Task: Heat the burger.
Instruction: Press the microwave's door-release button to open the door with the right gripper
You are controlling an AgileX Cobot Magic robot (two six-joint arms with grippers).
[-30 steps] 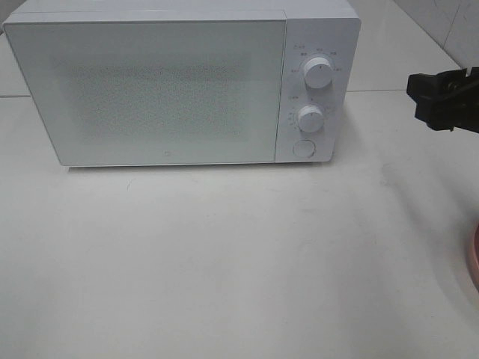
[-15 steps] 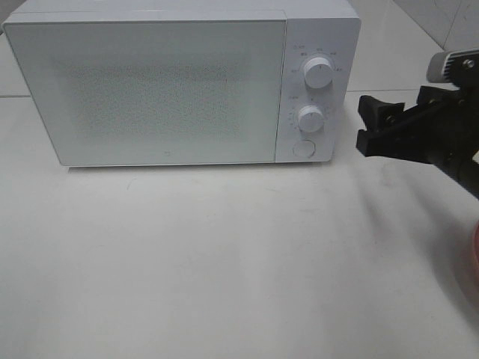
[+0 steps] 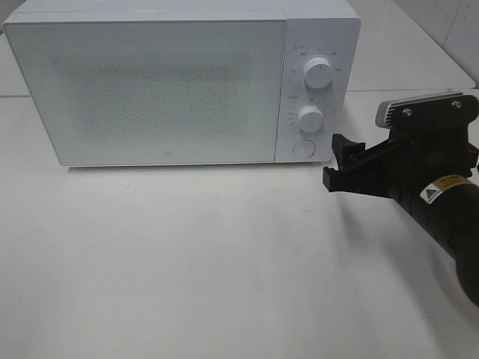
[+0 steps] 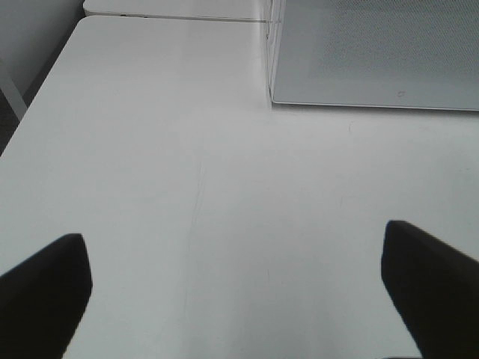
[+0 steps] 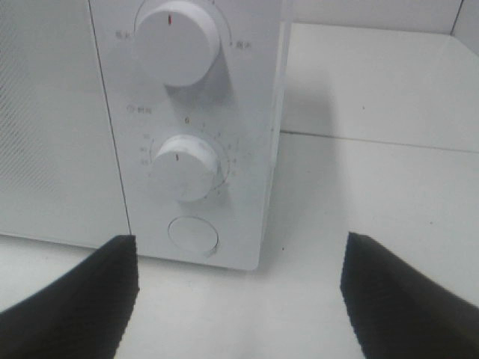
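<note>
Right end effector (image 3: 338, 160), fingers spread and holding nothing, hovers near the round button (image 3: 302, 148) of a white microwave (image 3: 150, 90) | microwave door shut | left end effector (image 4: 236, 299) spread wide above the counter (image 3: 187, 262) | burger: whereabouts cannot be told

Right arm (image 3: 441, 202): black, comes in from the control side of the microwave (image 3: 165, 90), forearm sloping up toward it, yellow label on the wrist
Right claw (image 3: 335, 161): just off the microwave's lower front corner on the control side, near but not touching, pointed at that corner
Right fingers (image 5: 75, 299): spread wide, nothing between them
Left arm: outside the high view
Left claw (image 4: 236, 299): out in front of the microwave's opposite front corner, well apart, above the worktop (image 4: 224, 187)
Left fingers (image 4: 41, 292): spread wide, nothing held
</note>
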